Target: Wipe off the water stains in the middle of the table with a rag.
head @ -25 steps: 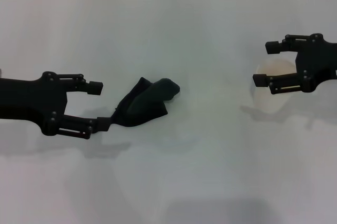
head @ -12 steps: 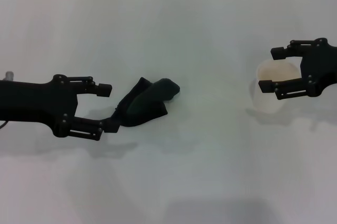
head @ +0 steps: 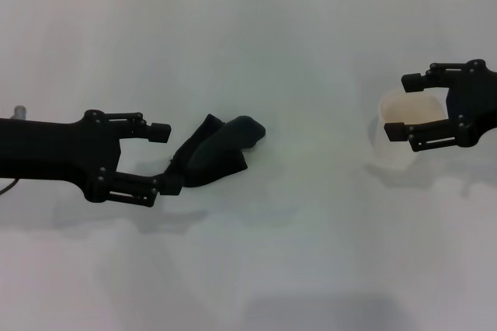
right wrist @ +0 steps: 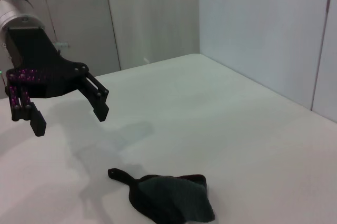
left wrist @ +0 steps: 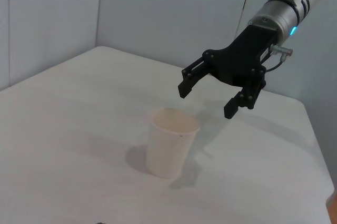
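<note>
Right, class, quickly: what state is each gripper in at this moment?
Left gripper: open, empty, beside the rag.
Right gripper: open, empty, above the cup.

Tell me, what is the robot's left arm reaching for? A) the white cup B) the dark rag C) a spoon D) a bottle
B: in the head view the left gripper, jaws open, sits right at the thin handle of the black thing under the dark rag on the table, while the cup is far over by the right gripper.
</note>
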`<state>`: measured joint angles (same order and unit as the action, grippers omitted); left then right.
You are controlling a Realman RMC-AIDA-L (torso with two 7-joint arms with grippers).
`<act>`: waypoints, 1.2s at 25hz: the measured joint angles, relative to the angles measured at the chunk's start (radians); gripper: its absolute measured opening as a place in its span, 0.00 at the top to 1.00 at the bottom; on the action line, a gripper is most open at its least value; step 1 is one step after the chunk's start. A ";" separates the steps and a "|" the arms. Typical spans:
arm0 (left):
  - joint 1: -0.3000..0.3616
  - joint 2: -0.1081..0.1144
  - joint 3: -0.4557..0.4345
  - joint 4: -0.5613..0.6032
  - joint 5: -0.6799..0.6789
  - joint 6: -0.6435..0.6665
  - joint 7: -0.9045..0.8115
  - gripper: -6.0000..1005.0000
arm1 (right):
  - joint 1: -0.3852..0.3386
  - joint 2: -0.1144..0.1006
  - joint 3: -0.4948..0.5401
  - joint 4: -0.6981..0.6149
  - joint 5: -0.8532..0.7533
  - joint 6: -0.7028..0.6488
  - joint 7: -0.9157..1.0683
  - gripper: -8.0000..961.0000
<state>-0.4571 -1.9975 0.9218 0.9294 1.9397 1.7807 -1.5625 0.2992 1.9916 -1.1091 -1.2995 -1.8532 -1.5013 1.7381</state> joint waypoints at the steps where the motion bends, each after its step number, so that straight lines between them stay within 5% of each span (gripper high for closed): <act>1: 0.000 0.000 0.000 0.000 -0.001 0.000 0.000 0.14 | 0.000 0.001 0.003 0.000 0.000 -0.002 0.000 0.11; 30: 0.000 -0.001 -0.003 -0.003 -0.007 -0.011 0.015 0.14 | -0.002 0.013 0.006 0.009 0.000 -0.003 0.002 0.11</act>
<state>-0.4576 -1.9988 0.9192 0.9264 1.9327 1.7698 -1.5477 0.2976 2.0049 -1.1029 -1.2905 -1.8530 -1.5044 1.7396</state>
